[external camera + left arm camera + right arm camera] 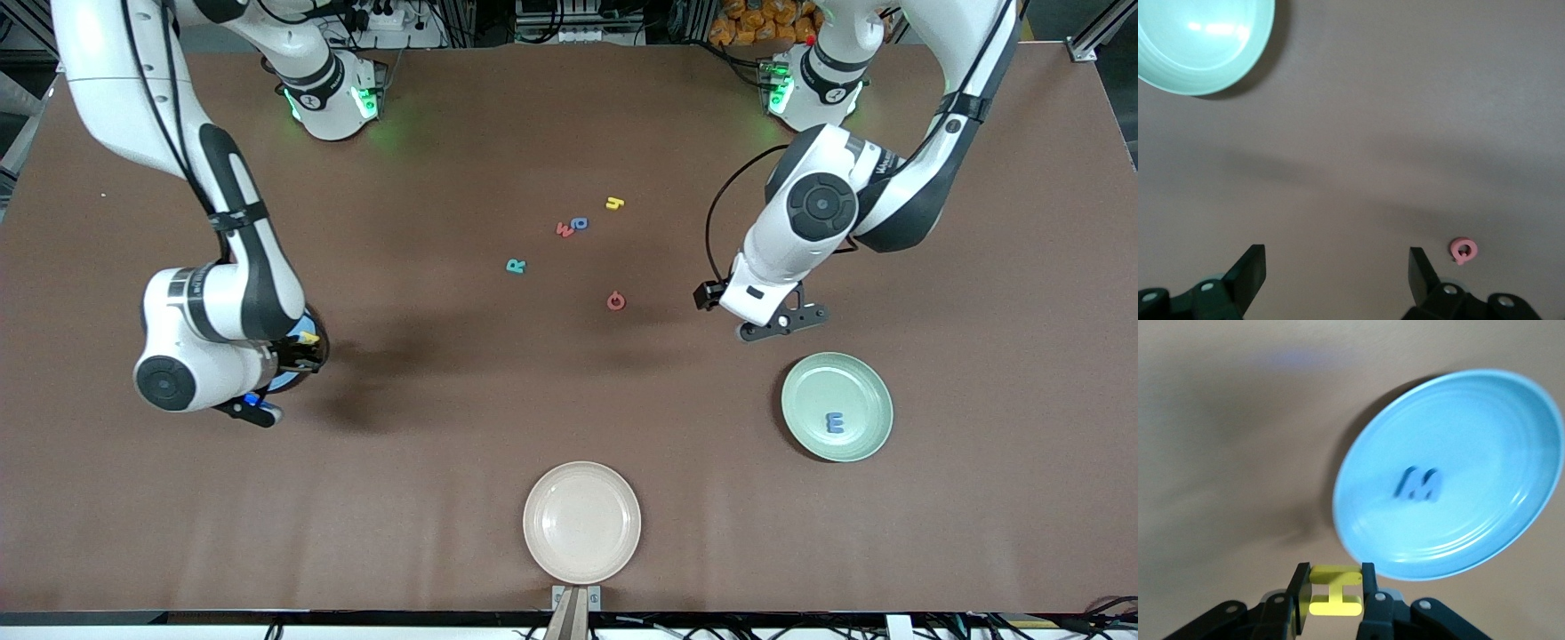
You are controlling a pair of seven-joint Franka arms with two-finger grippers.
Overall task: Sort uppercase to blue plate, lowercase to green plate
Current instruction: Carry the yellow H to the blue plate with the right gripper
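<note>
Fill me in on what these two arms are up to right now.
They are sorting toy letters onto plates. The right gripper is shut on a yellow H at the rim of the blue plate, which already holds a dark blue W. The left gripper hangs open over bare table between the red Q and the green plate, where a blue m lies. A teal R, red letter, blue a and yellow y wait unsorted.

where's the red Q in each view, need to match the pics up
Front view: the red Q lies on the bare table near the middle, beside the open left gripper.
Left wrist view: the red Q lies just past one fingertip of the left gripper.
Right wrist view: not in it.
Shared landmark: the green plate, seen in the front and left wrist views.
</note>
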